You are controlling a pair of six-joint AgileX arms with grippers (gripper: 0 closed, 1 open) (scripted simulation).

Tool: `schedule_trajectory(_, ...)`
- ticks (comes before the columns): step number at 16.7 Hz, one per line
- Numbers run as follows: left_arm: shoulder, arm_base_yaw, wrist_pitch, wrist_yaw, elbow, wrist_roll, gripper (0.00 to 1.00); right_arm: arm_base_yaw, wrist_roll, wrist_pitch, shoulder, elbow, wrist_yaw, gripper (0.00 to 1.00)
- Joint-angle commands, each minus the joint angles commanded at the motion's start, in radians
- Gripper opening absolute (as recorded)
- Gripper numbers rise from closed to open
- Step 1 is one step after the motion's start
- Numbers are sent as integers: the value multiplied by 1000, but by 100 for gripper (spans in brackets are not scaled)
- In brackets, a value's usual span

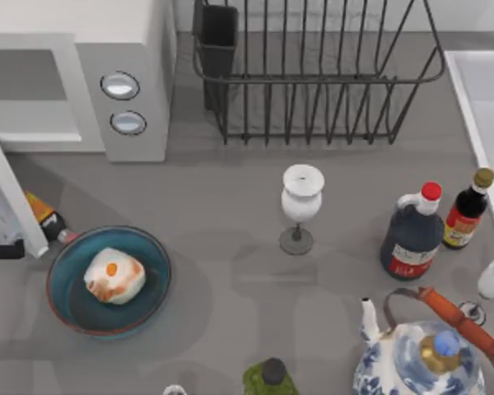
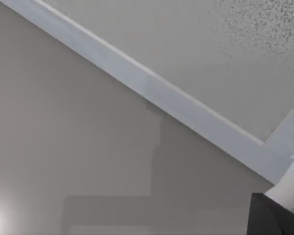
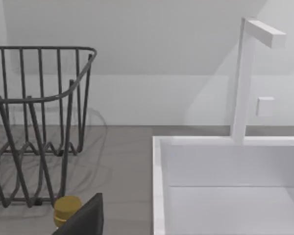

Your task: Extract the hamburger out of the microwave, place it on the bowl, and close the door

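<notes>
Hamburger: I saw the hamburger (image 1: 114,276) resting inside the bowl (image 1: 66,267), on its dark inner floor, right of centre.
Bowl: it stood on the table (image 1: 230,206) at the near left, in front of the microwave (image 1: 132,49).
Door: the door (image 1: 4,202) was swung open, seen edge-on at the left edge, its near end just beside the bowl's far-left rim.
Left gripper: a dark piece (image 1: 2,250) touched the door's near end; I could not tell how its fingers stood.
Right gripper: I could not tell its state; its wrist view faced the dish rack (image 3: 34,122) and a white sink (image 3: 225,186).
Neighbours: a goblet (image 1: 300,206), two sauce bottles (image 1: 413,233) and a patterned teapot (image 1: 416,362) stood to the right.
</notes>
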Motion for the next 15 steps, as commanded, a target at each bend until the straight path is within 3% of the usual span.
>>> schedule_trajectory(8, 400, -39, 154, -23, 227, -20, 0, 0, 0, 0, 0, 0, 0, 100)
schedule_trajectory(15, 454, -40, 181, -28, 264, -25, 0, 0, 0, 0, 0, 0, 0, 100)
